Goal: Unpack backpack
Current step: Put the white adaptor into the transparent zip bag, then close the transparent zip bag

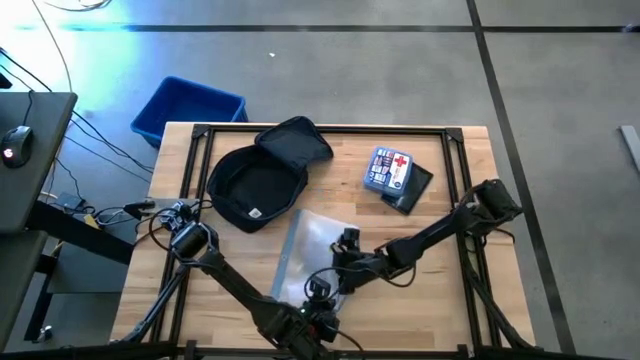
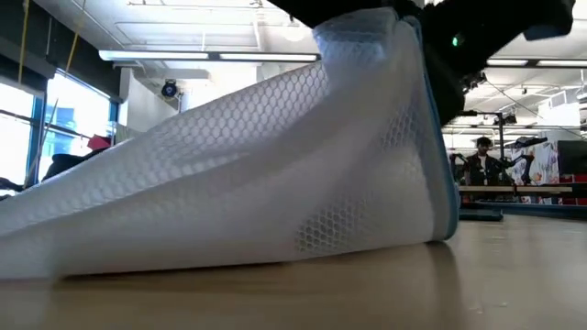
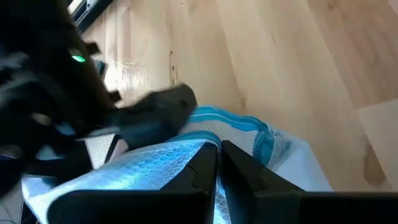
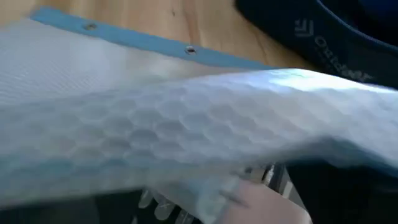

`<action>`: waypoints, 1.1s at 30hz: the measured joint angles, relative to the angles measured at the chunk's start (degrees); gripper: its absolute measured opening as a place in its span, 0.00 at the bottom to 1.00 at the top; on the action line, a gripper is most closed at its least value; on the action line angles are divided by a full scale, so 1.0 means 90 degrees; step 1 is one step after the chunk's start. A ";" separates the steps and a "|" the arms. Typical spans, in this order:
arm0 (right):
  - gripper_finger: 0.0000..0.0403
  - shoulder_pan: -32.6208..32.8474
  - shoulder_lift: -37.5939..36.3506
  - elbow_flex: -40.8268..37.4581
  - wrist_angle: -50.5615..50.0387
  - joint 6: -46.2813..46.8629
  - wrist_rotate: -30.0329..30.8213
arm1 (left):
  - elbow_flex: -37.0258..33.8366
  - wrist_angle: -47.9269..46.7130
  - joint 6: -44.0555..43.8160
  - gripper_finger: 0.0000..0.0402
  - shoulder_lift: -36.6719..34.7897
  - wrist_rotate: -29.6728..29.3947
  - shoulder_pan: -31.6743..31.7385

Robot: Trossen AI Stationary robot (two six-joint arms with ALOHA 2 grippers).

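Observation:
The dark navy backpack (image 1: 260, 180) lies unzipped on the table's far middle, its lid flap thrown back toward the far edge. It also shows in the right wrist view (image 4: 329, 37). A translucent honeycomb-mesh pouch (image 1: 312, 248) with a blue edge strip (image 4: 137, 40) lies nearer the table's front. My left gripper (image 1: 318, 295) is shut on the pouch's near end. My right gripper (image 1: 345, 242) hovers over the pouch's middle. The pouch (image 4: 186, 124) covers its fingers in its own wrist view. My left gripper pinches the mesh pouch's wall (image 3: 186, 155) between its two shut fingers (image 3: 199, 180), close to the blue-trimmed end (image 3: 249, 124). The fingers slant down onto it from the table's near side. The held end (image 2: 385, 55) is raised, and the rest slopes down and lies on the table (image 2: 138, 247).
A blue first-aid kit (image 1: 388, 168) lies on a flat black item (image 1: 412, 192) at the far right. A blue bin (image 1: 190, 105) stands on the floor past the far left corner. A black frame (image 1: 330, 128) runs around the tabletop. A person (image 2: 481, 160) is in the room beyond.

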 joint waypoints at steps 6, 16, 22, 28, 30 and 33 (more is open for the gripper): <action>0.90 0.0351 -0.0525 0.0000 -0.0608 0.0009 -0.0270 | 0.0005 -0.0861 -0.0419 0.00 0.0000 0.0011 -0.0035; 0.83 0.1475 -0.0924 0.0002 -0.1746 0.0078 0.0756 | 0.0005 -0.2703 -0.1796 0.00 0.0000 0.0938 -0.0209; 0.80 0.1560 -0.0901 -0.0168 -0.2534 0.0347 0.0950 | 0.0005 -0.2770 -0.1901 0.00 0.0000 0.0896 -0.0255; 0.80 0.1391 -0.0895 -0.0901 -0.2643 0.0094 0.1313 | 0.0005 -0.2767 -0.1901 0.00 0.0002 0.0889 -0.0252; 0.80 0.1252 -0.0893 -0.1186 -0.2662 0.0061 0.1485 | 0.0005 -0.2765 -0.1901 0.00 0.0002 0.0887 -0.0252; 0.79 0.1023 -0.0890 -0.1501 -0.2660 -0.0226 0.1511 | 0.0005 -0.2767 -0.1901 0.00 0.0002 0.0884 -0.0245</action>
